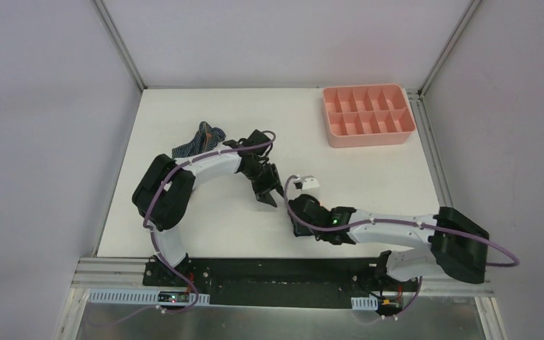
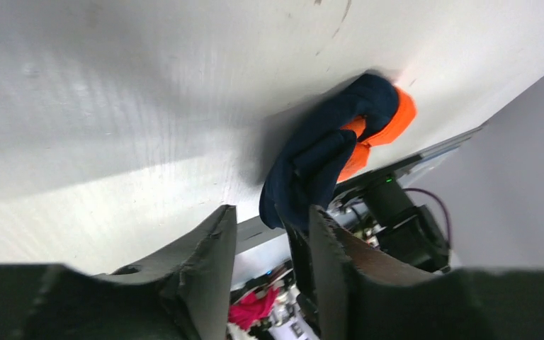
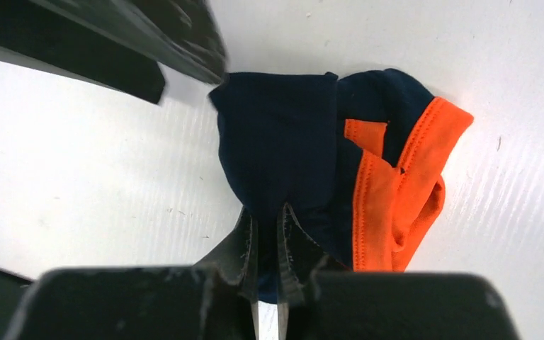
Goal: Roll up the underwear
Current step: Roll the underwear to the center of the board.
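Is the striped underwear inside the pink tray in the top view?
No, the striped underwear lies on the table toward its far left side, well apart from the pink tray.

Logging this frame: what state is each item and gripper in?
navy underwear: bunched, not rolled, one edge pinched.
striped underwear: crumpled, lying free.
pink compartment tray: empty.
left gripper: open.
right gripper: shut on navy underwear.

Centre of table point(image 1: 375, 184) crowded: left gripper point(image 2: 269, 234) and right gripper point(image 3: 267, 230), narrow gap between. Open surface runs toward pink tray point(image 1: 368, 117), far right. Far-left, striped briefs point(image 1: 200, 140) lie behind left arm point(image 1: 209, 164).
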Motion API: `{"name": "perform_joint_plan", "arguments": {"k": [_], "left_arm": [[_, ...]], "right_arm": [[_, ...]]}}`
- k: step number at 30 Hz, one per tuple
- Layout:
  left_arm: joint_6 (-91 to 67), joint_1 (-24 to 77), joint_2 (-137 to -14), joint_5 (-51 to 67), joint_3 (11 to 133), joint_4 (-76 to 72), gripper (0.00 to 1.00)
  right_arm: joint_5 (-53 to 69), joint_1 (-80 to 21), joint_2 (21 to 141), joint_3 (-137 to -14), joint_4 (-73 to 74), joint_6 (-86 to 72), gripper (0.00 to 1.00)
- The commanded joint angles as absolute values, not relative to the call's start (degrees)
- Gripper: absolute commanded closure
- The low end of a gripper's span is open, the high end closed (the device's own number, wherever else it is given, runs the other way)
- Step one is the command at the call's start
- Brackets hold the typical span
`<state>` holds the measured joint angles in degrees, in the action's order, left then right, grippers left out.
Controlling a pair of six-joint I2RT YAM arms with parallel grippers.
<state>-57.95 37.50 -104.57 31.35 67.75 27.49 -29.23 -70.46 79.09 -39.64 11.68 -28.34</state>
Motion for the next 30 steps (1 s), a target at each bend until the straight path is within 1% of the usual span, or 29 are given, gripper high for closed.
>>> {"name": "perform_joint_plan", "arguments": {"k": [1,6,12,19,25,30], "left_arm": [[-59.40,34.09,-98.94,31.37,69.80,29.09,0.55],[-59.16,33.00,-98.04,32.20,70.11,29.14,0.53],[-57.85,33.05,-98.17,33.77,69.39,29.07,0.41],[-55.37,33.35,-98.29,37.21,68.94,29.09,0.42],[-54.12,34.49,-100.86,40.29,71.55,29.09,0.42],[-52.92,36.58,-106.45,41.89,74.48,29.09,0.41]], "right_arm": [[-11.65,-63.18,70.84,-33.18,0.76,-30.79,1.00],[-2.72,-57.01,67.74,-27.60,-5.89,-36.35,1.00],[5.40,-50.93,65.54,-21.19,-14.00,-43.04,1.00],[18.48,-38.28,65.01,-10.72,-28.41,-50.38,1.00],[24.34,-33.52,66.63,-7.43,-32.87,-51.39,1.00],[28.67,-28.97,68.64,-4.24,-38.40,-53.41,1.00]]}}
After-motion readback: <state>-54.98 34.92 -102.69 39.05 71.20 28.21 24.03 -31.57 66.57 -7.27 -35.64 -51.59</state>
